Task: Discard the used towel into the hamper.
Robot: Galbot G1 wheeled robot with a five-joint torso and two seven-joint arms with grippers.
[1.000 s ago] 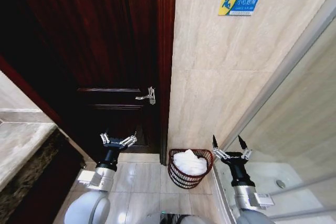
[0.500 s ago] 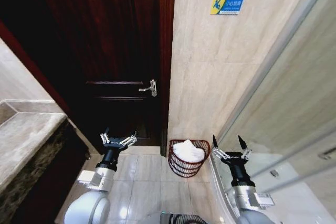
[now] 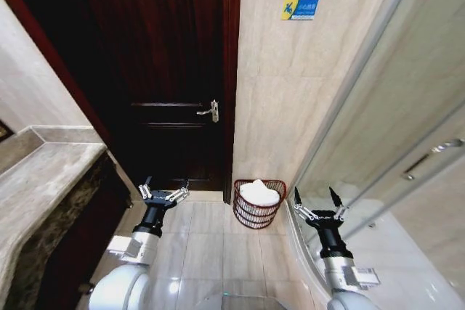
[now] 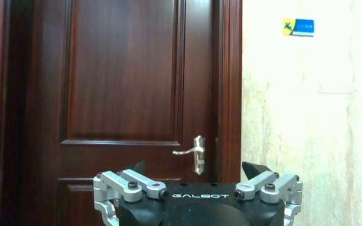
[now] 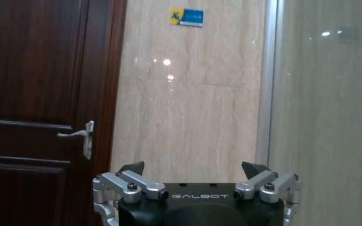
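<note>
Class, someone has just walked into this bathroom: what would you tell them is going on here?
A two-armed robot faces a dark wooden door. A white towel already lies in the hamper, which stands on the tiled floor by the wall beside the door frame. The left gripper and right gripper are both open and empty, held low on either side of the hamper, touching nothing.

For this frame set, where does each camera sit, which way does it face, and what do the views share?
Head view: on the robot's head, looking forward and down at the hamper holding a white towel beside the door; left gripper and right gripper show, both open.
Left wrist view: on the left wrist, facing the door over its open gripper.
Right wrist view: on the right wrist, facing the tiled wall over its open gripper.
Shared: all three show the door handle and blue sign.
</note>
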